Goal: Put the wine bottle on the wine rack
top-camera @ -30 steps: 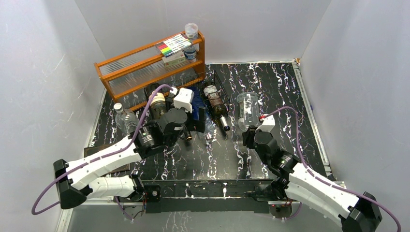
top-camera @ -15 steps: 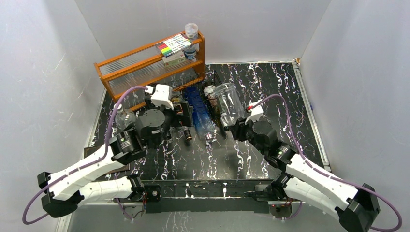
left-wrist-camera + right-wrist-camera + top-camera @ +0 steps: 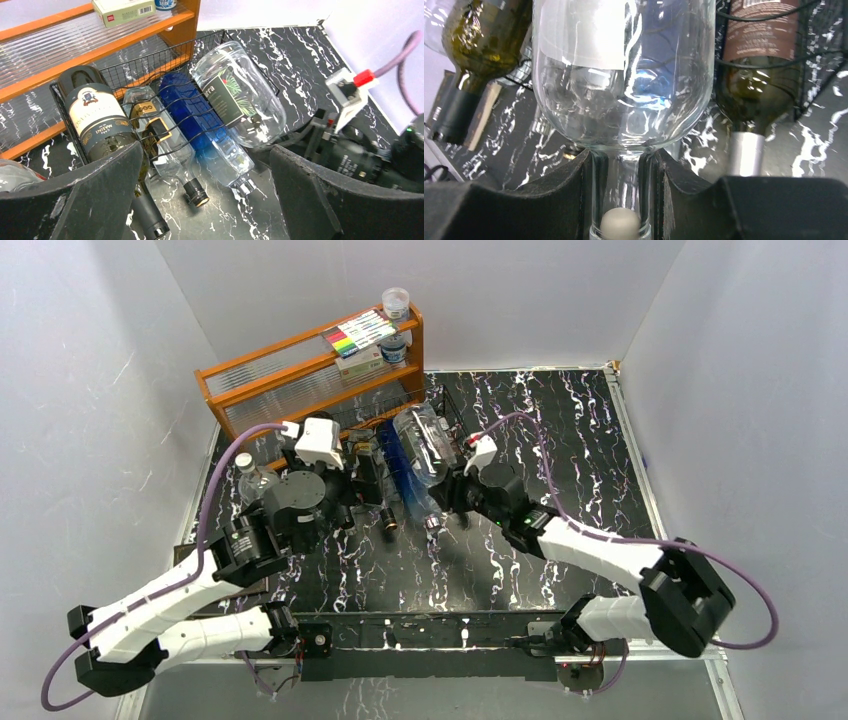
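Observation:
The wine bottle [image 3: 424, 440] is clear glass with a dark label and hangs tilted over the black wire wine rack [image 3: 452, 408]. My right gripper [image 3: 452, 492] is shut on its neck. In the right wrist view the neck [image 3: 621, 195] is clamped between both pads [image 3: 574, 200], with the bottle's body [image 3: 624, 75] filling the frame. In the left wrist view this bottle [image 3: 235, 95] sits above the blue bottle [image 3: 200, 120] in the rack [image 3: 150, 60]. My left gripper [image 3: 362, 490] is open just in front of the rack, empty [image 3: 205, 200].
The rack holds a dark green bottle [image 3: 95, 120], a clear gold-labelled bottle [image 3: 160, 135], the blue one and a brown silver-capped bottle [image 3: 759, 75]. An orange wooden shelf [image 3: 300, 380] stands behind. A small clear bottle [image 3: 255, 480] stands at the left.
My right arm has swung the clear bottle left, from the table right of the rack to above the rack. My left arm has drawn back to the left, still open.

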Robot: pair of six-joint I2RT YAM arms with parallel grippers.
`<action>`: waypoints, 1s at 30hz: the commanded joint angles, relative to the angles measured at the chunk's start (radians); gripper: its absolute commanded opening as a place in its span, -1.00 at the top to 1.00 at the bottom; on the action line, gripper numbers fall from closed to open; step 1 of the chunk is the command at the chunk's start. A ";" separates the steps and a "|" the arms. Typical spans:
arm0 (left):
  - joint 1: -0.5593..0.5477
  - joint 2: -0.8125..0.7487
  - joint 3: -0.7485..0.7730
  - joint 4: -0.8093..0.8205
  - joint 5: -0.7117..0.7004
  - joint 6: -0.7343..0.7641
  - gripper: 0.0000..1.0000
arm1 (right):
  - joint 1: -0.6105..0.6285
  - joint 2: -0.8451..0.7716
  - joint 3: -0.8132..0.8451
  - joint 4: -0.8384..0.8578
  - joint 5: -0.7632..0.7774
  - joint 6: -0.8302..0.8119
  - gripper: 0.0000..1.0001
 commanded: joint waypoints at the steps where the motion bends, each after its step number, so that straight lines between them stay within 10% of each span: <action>1: -0.001 -0.056 0.055 -0.020 -0.039 -0.001 -0.96 | 0.014 0.044 0.181 0.457 -0.011 0.055 1.00; 27: -0.001 -0.190 0.093 -0.112 -0.051 0.047 -0.96 | 0.149 0.503 0.624 0.207 0.207 0.213 0.99; 30: -0.001 -0.189 0.093 -0.119 -0.052 0.046 -0.96 | 0.153 0.511 0.658 0.141 0.212 0.238 0.57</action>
